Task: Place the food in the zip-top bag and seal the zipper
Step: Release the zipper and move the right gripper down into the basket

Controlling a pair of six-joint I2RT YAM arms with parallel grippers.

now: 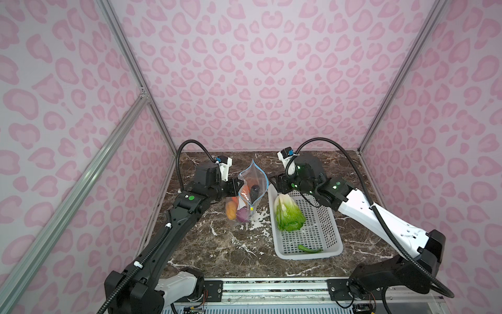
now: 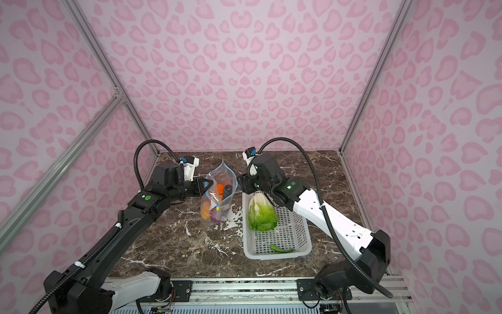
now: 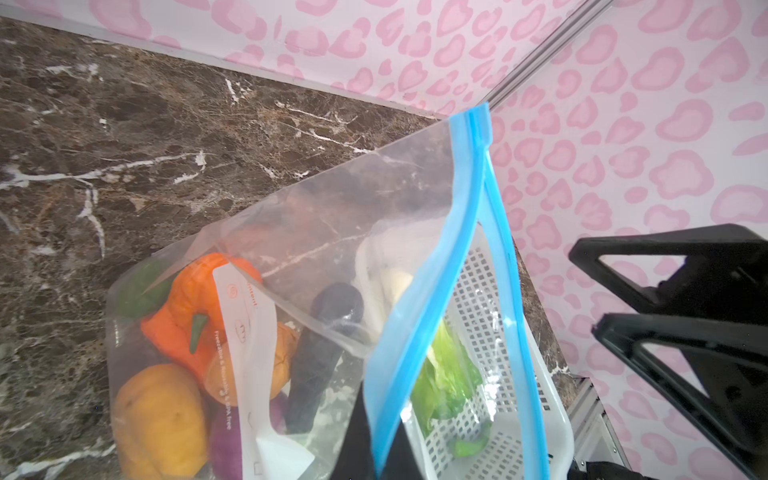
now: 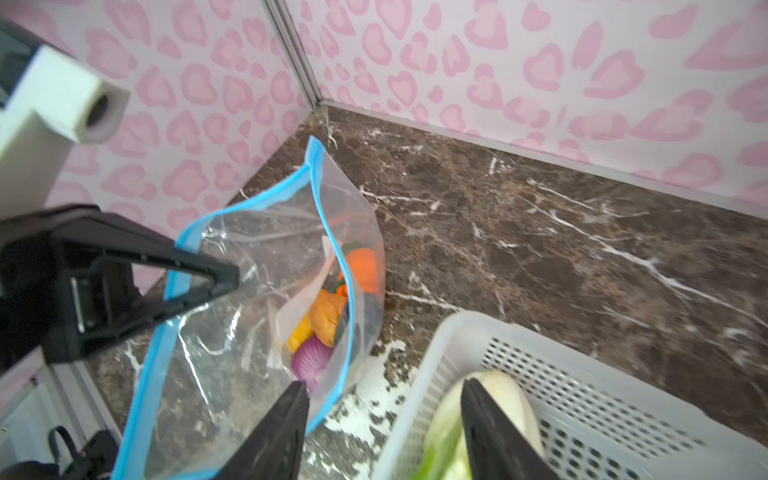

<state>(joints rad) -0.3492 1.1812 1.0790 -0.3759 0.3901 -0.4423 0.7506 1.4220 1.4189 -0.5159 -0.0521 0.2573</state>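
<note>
Pinching the bag (image 1: 251, 176) open with my left claw (image 4: 231, 279), I must centre my wide right claw (image 4: 383, 386) over the cabbage (image 1: 288, 214) beside it.

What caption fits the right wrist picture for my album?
Open right hand near the cabbage; left hand pinches the zip-top bag.

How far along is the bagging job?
Done: carrot, potato, onion and cucumber sit in the zip-top bag. In hand: left gripper pinches the bag's rim, mouth open; right gripper is open over the cabbage. Left: cabbage and green piece, both in the basket, then the zipper.
</note>
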